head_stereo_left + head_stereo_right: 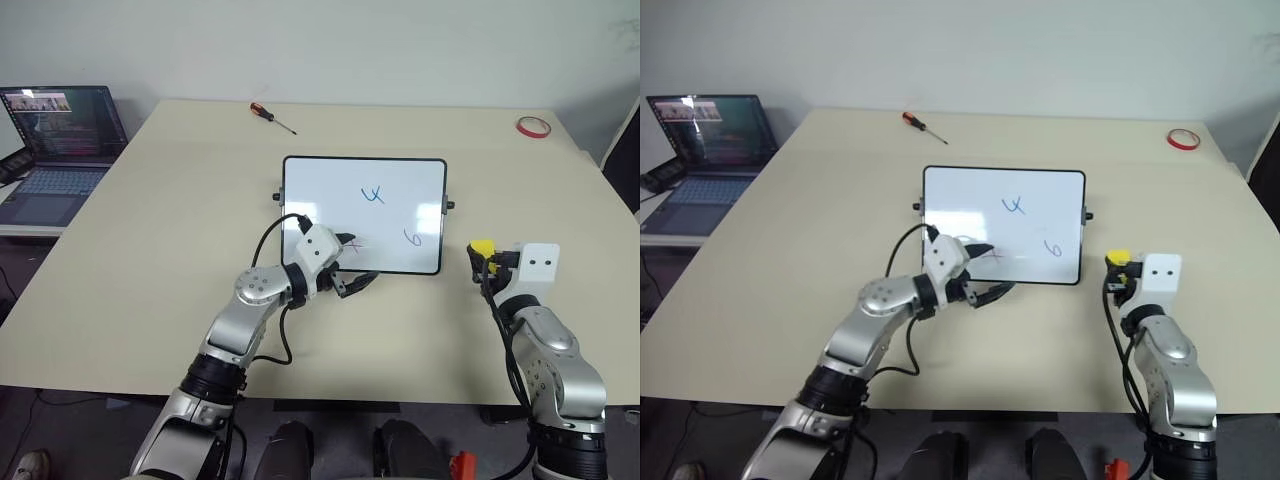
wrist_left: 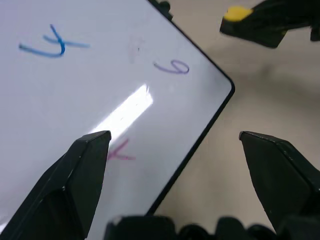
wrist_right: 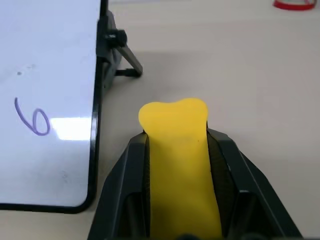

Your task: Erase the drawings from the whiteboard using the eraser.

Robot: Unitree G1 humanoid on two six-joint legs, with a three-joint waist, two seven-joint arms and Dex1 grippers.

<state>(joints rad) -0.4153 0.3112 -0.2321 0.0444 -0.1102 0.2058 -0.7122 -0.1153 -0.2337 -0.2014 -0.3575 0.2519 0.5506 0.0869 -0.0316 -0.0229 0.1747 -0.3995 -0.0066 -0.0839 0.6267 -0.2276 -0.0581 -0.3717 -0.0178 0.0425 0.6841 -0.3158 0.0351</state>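
Observation:
The whiteboard (image 1: 330, 195) stands tilted on the table's middle. On it are a blue x-like squiggle (image 1: 373, 194), a purple loop like a 6 (image 1: 412, 237) and a red cross (image 2: 119, 152), the last partly behind my left hand. My left gripper (image 1: 357, 282) is open at the board's near edge. In the left wrist view one finger (image 2: 82, 175) is over the board and the other (image 2: 277, 170) is over the table. My right gripper (image 1: 482, 258) hovers to the right of the board, shut on the yellow eraser (image 3: 177, 145), which sticks out past the fingertips.
An open laptop (image 1: 60, 150) sits off the table's left side. A screwdriver (image 1: 272, 116) lies at the far edge and a red tape ring (image 1: 533, 126) at the far right corner. The board's side knob and stand leg (image 3: 122, 52) are close to the eraser.

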